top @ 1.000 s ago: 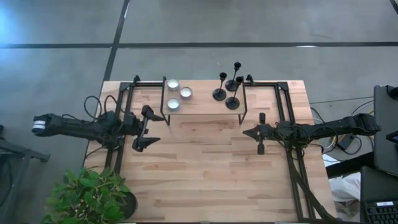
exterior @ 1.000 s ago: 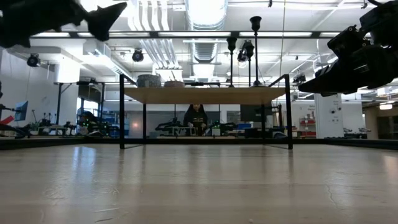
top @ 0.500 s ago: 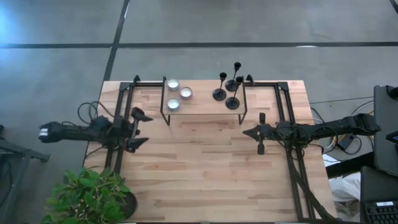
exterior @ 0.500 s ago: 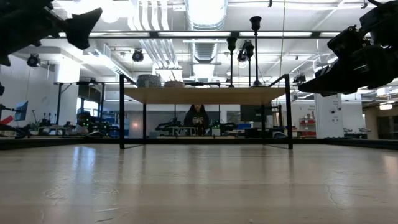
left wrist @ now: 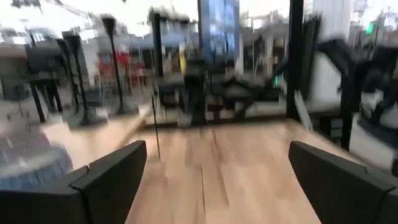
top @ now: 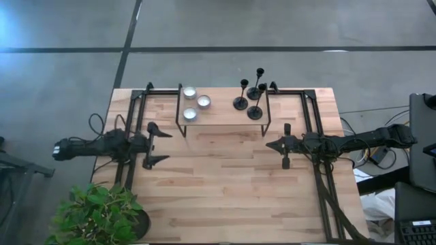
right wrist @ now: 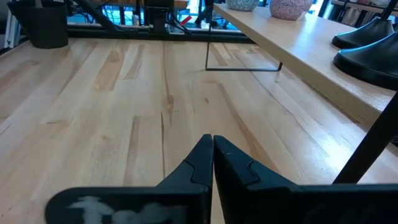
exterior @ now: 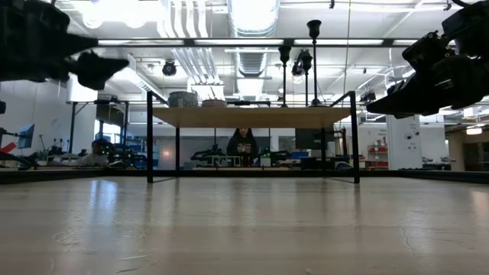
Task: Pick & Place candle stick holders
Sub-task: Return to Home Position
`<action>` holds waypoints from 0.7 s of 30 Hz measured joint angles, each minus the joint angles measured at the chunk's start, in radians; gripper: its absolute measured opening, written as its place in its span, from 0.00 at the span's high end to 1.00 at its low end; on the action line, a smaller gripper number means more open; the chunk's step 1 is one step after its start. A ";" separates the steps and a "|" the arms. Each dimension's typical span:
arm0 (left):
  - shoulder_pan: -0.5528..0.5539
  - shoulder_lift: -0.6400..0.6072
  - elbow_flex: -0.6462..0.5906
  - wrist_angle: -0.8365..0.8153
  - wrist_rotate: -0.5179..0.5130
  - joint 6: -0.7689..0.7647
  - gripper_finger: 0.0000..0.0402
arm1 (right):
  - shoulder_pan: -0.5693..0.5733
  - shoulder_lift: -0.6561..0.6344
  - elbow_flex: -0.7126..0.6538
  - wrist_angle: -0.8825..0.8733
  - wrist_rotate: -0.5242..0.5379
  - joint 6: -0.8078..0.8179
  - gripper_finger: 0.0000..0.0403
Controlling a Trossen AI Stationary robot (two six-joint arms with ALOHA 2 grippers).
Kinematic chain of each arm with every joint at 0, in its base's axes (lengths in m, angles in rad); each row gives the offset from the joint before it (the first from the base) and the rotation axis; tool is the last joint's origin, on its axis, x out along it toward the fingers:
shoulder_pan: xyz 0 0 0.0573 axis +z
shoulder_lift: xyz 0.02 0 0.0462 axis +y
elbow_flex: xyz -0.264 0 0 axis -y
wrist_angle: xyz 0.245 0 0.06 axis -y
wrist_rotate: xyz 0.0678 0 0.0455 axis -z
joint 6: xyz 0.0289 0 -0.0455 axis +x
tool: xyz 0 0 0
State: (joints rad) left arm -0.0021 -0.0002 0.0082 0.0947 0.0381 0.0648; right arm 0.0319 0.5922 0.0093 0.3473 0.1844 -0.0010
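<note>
Candle stick holders [top: 251,99], three, stand upright on the shelf [top: 221,117] over the wooden table [top: 225,190]. Left gripper [top: 162,144] hangs left of the shelf, fingers apart and empty. Right gripper [top: 270,144] sits right of the shelf, fingers pressed together.

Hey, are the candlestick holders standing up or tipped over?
Upright. All three holders stand on their round bases on the shelf; the low view shows stems vertical.
</note>
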 joint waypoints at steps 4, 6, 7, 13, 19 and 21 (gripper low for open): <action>0.000 0.000 0.000 -0.077 0.000 -0.010 0.01 | 0.000 0.000 0.000 0.000 0.000 0.000 0.98; -0.001 0.000 0.000 -0.079 -0.006 -0.015 0.01 | 0.000 0.000 0.000 0.000 0.000 0.000 0.98; -0.001 0.000 0.000 -0.080 -0.010 -0.013 0.01 | 0.000 0.000 0.000 0.000 0.000 0.000 0.98; -0.001 0.000 -0.001 -0.085 -0.012 -0.024 0.01 | 0.000 0.000 0.000 0.000 0.000 0.000 0.98; -0.001 0.002 -0.001 -0.079 -0.011 -0.028 0.01 | 0.000 0.000 0.000 0.000 0.000 0.000 0.98; -0.001 0.003 -0.001 -0.077 -0.011 -0.028 0.01 | 0.000 0.000 0.000 0.000 0.000 0.000 0.98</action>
State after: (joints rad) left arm -0.0029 0.0024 0.0071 0.0177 0.0273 0.0368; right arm 0.0319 0.5926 0.0093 0.3473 0.1847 -0.0010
